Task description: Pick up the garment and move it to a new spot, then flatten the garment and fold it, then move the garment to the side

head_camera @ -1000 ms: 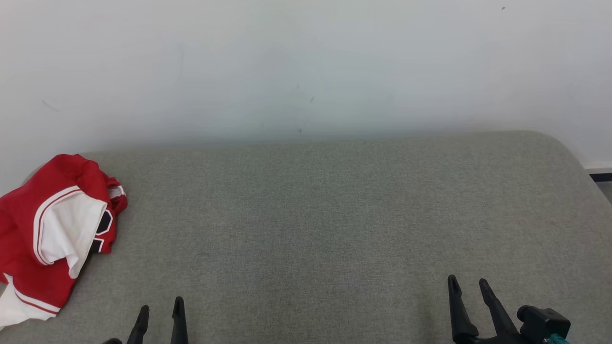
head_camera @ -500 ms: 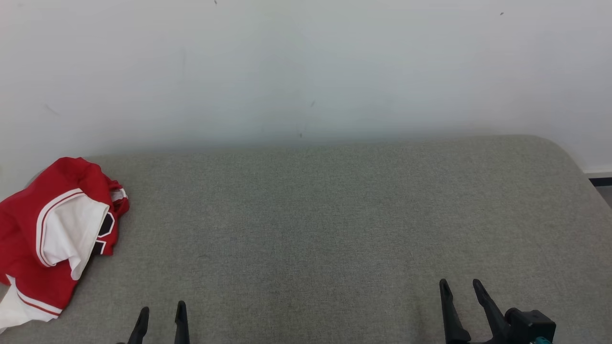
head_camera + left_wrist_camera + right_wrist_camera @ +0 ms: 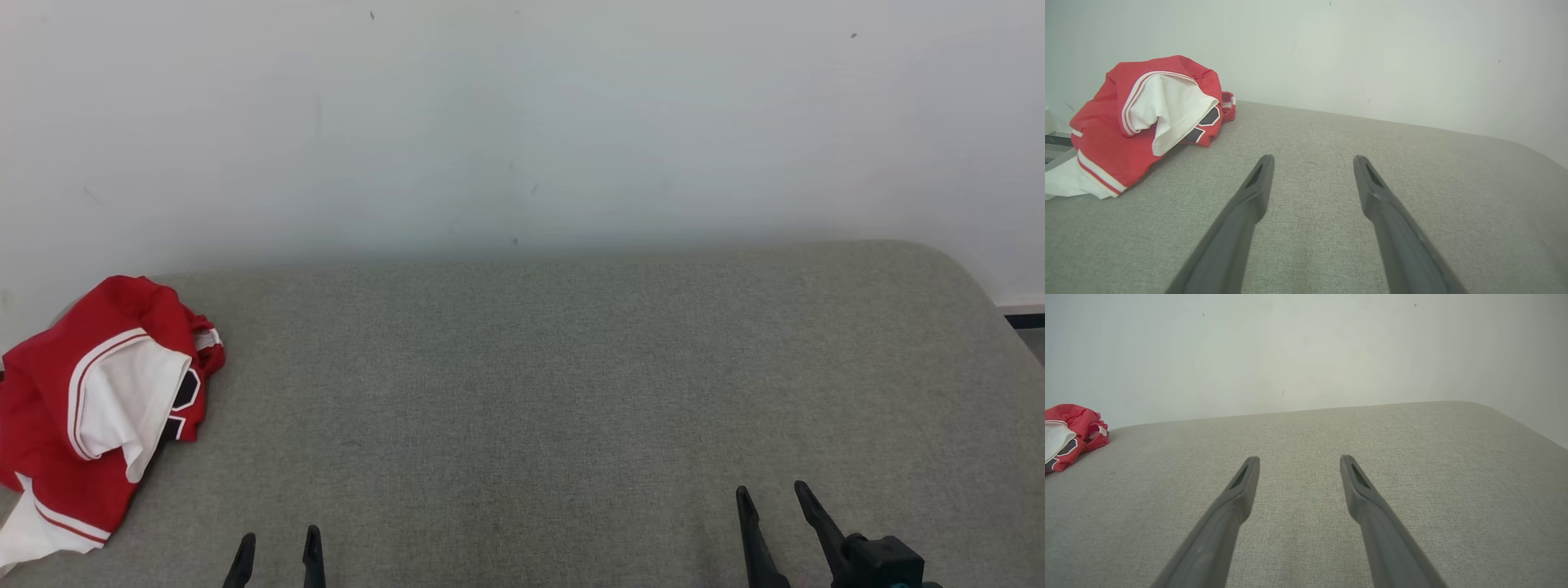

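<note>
Plain white wall point(image 3: 522, 122) rises behind a grey fabric-covered tabletop point(image 3: 531, 367) with a rounded far corner.

The garment point(image 3: 49, 384), a red top with white panels, white striped trim and a dark printed patch, lies in a crumpled heap ahead of the left hand point(image 3: 279, 535) and off to its left, near the tabletop's left edge. From the right hand point(image 3: 771, 488) it is far out to the left, well apart. The broad stretch of tabletop ahead of both hands is bare.

Both hands hover low near the front edge with fingers pointing forward. Each has its two dark fingers spread wide with nothing between them. Neither touches the cloth.

By my reading, the task is at its very first step: the garment is still bunched and ungrasped, so the pick-up has not begun, and the flattening, folding and setting aside all remain.

The next move looks to belong to the left hand, the nearer one. It would need to swing left and forward, come down over the heap and close on a good pinch of fabric, perhaps the raised red fold or the white panel on top. Loose cloth may slip or trail, so a deep bite seems wise. The bare tabletop out ahead of the right hand offers an obvious new spot.
</note>
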You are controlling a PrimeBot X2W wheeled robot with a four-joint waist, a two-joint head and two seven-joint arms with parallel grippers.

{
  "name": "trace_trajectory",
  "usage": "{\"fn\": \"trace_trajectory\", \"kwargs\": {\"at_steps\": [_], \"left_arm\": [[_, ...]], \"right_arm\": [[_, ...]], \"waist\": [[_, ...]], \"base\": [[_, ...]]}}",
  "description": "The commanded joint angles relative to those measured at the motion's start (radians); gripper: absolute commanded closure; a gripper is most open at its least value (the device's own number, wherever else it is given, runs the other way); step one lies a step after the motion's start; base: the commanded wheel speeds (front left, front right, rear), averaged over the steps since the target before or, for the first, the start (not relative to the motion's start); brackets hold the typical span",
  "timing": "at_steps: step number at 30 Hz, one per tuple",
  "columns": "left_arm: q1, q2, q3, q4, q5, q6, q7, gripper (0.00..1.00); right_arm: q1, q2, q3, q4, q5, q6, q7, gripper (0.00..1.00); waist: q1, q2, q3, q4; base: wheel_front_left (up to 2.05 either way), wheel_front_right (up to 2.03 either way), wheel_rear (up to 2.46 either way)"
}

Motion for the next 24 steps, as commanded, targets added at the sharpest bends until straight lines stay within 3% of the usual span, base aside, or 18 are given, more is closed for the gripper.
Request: {"fn": "trace_trajectory", "kwargs": {"at_steps": [1, 24], "left_arm": [[0.009, 0.006, -0.003, -0.006, 0.02, 0.005, -0.012, 0.0], [0.022, 0.006, -0.023, -0.017, 0.033, 0.028, -0.018, 0.0]], "right_arm": [[0.01, -0.004, 0.004, 0.003, -0.026, 0.003, -0.01, 0.0], [0.018, -0.004, -0.004, -0.003, -0.056, 0.003, -0.017, 0.0]], "waist": [[0.0001, 0.0, -0.003, 0.0], [0.0001, 0.0, -0.008, 0.015]], "base": [[0.0, 0.0, 0.0], [0.0, 0.0, 0.0]]}}
